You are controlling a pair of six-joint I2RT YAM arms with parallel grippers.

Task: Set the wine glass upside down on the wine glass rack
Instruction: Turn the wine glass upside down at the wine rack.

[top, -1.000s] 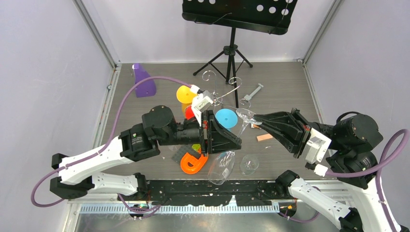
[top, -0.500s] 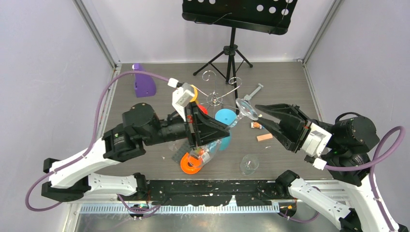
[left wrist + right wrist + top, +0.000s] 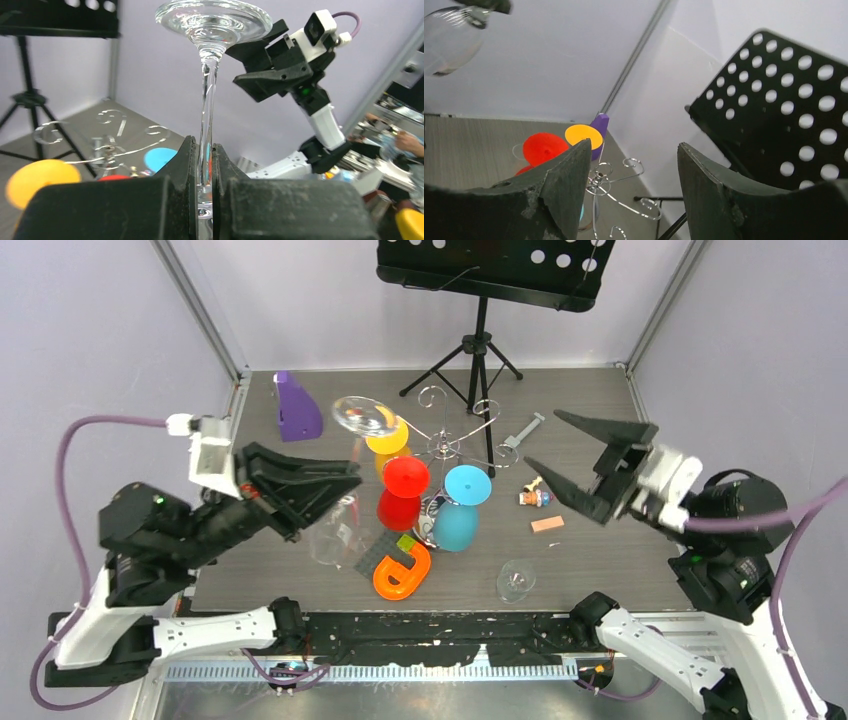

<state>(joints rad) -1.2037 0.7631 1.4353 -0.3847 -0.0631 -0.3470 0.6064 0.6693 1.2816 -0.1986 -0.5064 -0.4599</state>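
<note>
— So why is your left tool clenched on the stem of the wine glass, foot uppermost?

— Likely so the foot can slide into a curl of the wine glass rack. The glass is held raised, left of the rack and apart from it. Your right tool gapes empty, right of the rack.

left gripper clamped on wine glass stem, right gripper spread wide, raised

We see bright, even light with faint shadows on the desk. Our left wrist view has a soft background; the glass glints.
</note>
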